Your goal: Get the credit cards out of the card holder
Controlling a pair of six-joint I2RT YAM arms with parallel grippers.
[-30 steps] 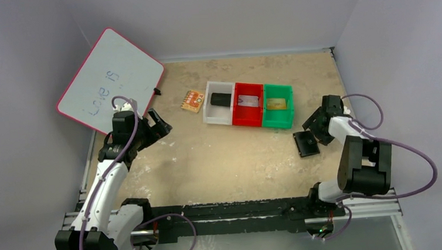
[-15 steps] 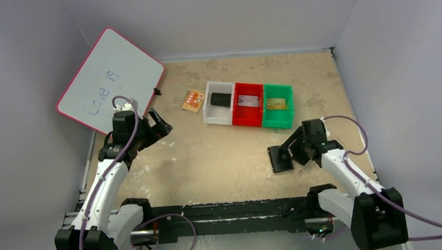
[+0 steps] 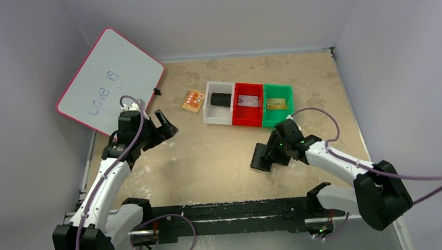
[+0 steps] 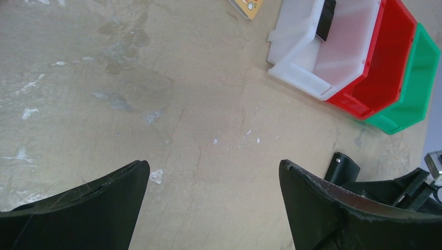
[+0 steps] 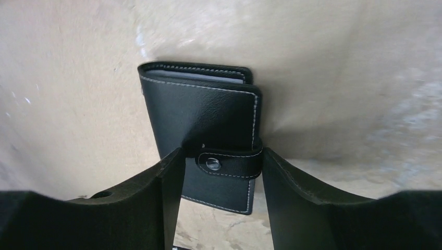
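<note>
My right gripper point(image 3: 271, 150) is shut on the card holder point(image 3: 261, 157), a black stitched wallet. In the right wrist view its fingers press both side edges at the snap strap point(image 5: 229, 163), and the card holder point(image 5: 203, 112) is folded closed with a pale edge showing at its far end. It is over the table just in front of the bins. A silver-grey credit card point(image 3: 249, 101) lies in the red bin point(image 3: 249, 120), and a gold-tan credit card point(image 3: 275, 103) in the green bin point(image 3: 279, 121). My left gripper point(image 3: 167, 124) is open and empty over bare table at the left; its wrist view shows its jaws point(image 4: 211, 164) wide apart.
A white bin point(image 3: 217, 119) holding a black block point(image 3: 221, 99) adjoins the red bin. An orange patterned square point(image 3: 192, 100) lies left of it. A pink-edged whiteboard point(image 3: 110, 80) leans at the far left. Walls close in the table on three sides.
My right arm has swung left from the table's right edge to its middle, carrying the card holder, and its jaws have narrowed on it. The left arm has barely shifted.
</note>
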